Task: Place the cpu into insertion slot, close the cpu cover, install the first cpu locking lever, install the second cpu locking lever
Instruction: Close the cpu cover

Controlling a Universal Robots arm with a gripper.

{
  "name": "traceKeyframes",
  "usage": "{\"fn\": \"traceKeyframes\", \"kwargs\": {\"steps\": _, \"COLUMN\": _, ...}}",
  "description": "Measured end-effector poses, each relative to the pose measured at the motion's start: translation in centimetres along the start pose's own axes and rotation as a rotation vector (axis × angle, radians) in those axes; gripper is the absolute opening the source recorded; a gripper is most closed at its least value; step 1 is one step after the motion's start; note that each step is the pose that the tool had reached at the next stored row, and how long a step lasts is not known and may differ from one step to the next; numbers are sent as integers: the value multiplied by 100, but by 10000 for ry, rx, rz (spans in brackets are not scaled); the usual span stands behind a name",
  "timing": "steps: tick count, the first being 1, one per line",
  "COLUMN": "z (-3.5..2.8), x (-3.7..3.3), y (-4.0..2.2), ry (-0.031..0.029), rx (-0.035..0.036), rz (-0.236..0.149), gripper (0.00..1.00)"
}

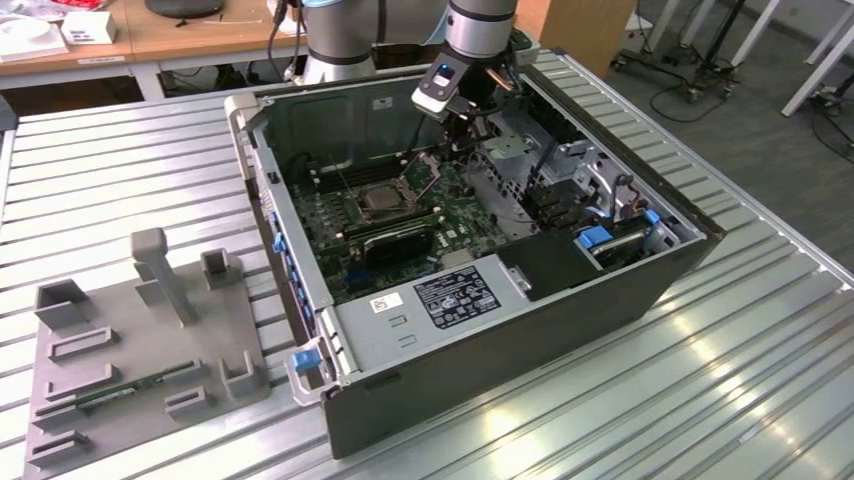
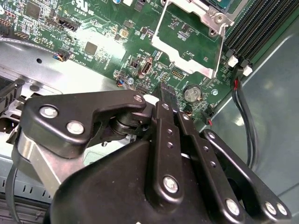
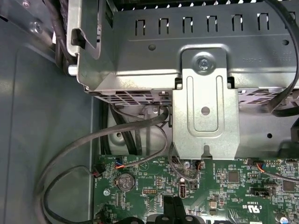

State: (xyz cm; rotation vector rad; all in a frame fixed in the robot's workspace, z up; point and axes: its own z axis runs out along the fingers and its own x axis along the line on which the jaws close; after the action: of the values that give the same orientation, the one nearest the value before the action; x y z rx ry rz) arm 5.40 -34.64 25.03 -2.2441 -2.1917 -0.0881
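One gripper (image 1: 461, 140) to log, hanging inside open computer case (image 1: 534, 335), tip just beside upper edge of raised cpu cover (image 1: 424, 178). Logging fingers (image 2: 163, 121) as pressing together, pinching nothing. Finding cpu (image 1: 379, 204) lying flat in insertion slot (image 1: 356, 200), silvery top facing up, just beside the upright cover.

Marking white sticker (image 1: 387, 303) and black label (image 1: 457, 297) on power supply (image 1: 367, 335); print too small, skipping.

Taking from exterior view: case standing on slatted table (image 1: 694, 400), grey tray (image 1: 134, 312) lying beside it at the exterior view's left.

Taking from second wrist view: cover window framing green motherboard (image 2: 93, 28), coin battery (image 2: 191, 93) near fingertips, black memory slots (image 2: 252, 28) beside cover.

Taking from first wrist view: metal bracket (image 3: 204, 112) sitting above board, grey cables (image 3: 70, 154) looping past it, same battery, white lettering along board edge, not reading it.
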Motion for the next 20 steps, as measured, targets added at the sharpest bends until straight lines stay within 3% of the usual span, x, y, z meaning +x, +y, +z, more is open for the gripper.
{"fn": "traceKeyframes", "kwargs": {"steps": 12, "z": -49, "x": 3, "y": 2, "ry": 5, "rx": -1, "rz": 1, "gripper": 11}}
{"fn": "traceKeyframes", "kwargs": {"steps": 20, "z": 4, "x": 0, "y": 0, "ry": 1, "rx": 0, "rz": 0, "gripper": 11}}
